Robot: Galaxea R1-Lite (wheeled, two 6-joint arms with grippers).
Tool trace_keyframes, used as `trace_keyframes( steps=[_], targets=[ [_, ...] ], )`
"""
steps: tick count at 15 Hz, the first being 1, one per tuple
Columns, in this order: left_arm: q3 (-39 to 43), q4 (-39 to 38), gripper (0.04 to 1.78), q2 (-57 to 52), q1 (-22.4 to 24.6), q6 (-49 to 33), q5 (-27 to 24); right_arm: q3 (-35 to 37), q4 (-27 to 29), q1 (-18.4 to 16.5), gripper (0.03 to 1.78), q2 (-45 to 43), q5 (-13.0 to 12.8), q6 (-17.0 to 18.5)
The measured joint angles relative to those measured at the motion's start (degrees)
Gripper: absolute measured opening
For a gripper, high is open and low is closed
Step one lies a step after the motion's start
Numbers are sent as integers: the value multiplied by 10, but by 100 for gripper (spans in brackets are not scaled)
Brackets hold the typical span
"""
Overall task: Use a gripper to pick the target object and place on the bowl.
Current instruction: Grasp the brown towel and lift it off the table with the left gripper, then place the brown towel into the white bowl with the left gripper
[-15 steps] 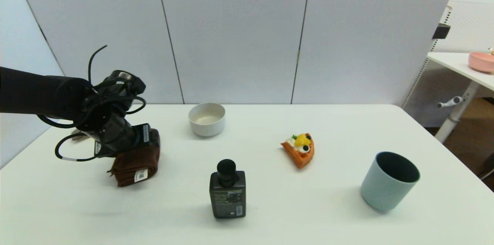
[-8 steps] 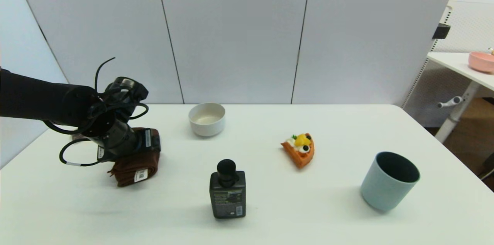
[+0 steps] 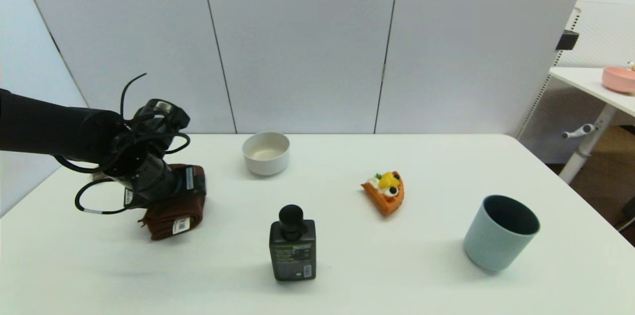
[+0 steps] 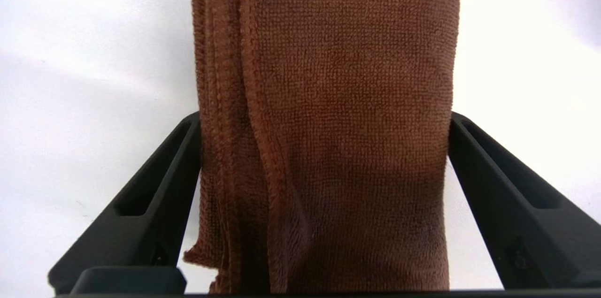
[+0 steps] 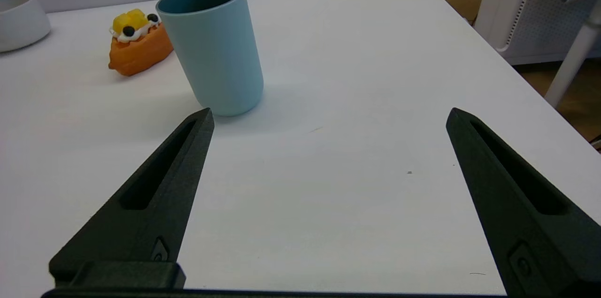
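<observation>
White table [image 3: 407, 265], grey panel wall behind; left gripper [image 3: 191, 183] down on the towel [image 3: 171, 216] at the table's left side.

Towel: one, dark brown terry, folded long, white barcode tag at its near end; jaws set apart, one against each long edge. One off-white bowl [image 3: 266, 153], nothing in it. One grey-blue cup [image 3: 500, 232], one pizza-slice toy [image 3: 386, 191], one dark bottle [image 3: 292, 245]. Right gripper [image 5: 328, 157] hangs near the cup, jaws wide apart, holding nothing.
</observation>
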Motion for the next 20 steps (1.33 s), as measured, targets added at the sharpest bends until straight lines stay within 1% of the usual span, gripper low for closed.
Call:
trace_keyframes(
  steps=[4,5,7,8,10,12,13,14,18,20],
  targets=[
    [5,-1,171,-1,-1,2,-1,0,0,0,171,0,0,0],
    [6,-1,166,0,-1,2,-1,0,0,0,171,0,0,0],
    [8,-3,131,2,-2,2,-1,0,0,0,171,0,0,0],
    [9,-3,116,2,-2,2,0,0,0,0,171,0,0,0],
    [9,-4,93,2,-2,2,0,0,0,0,171,0,0,0],
    [8,-4,76,0,-2,4,0,0,0,0,171,0,0,0],
    [3,-2,48,-4,-2,5,0,0,0,0,171,0,0,0],
    [-3,0,40,-10,-4,5,0,0,0,0,171,0,0,0],
    [-40,0,40,-55,-31,20,0,0,0,0,171,0,0,0],
    [-61,-1,40,-81,-52,50,0,0,0,0,171,0,0,0]
  ],
)
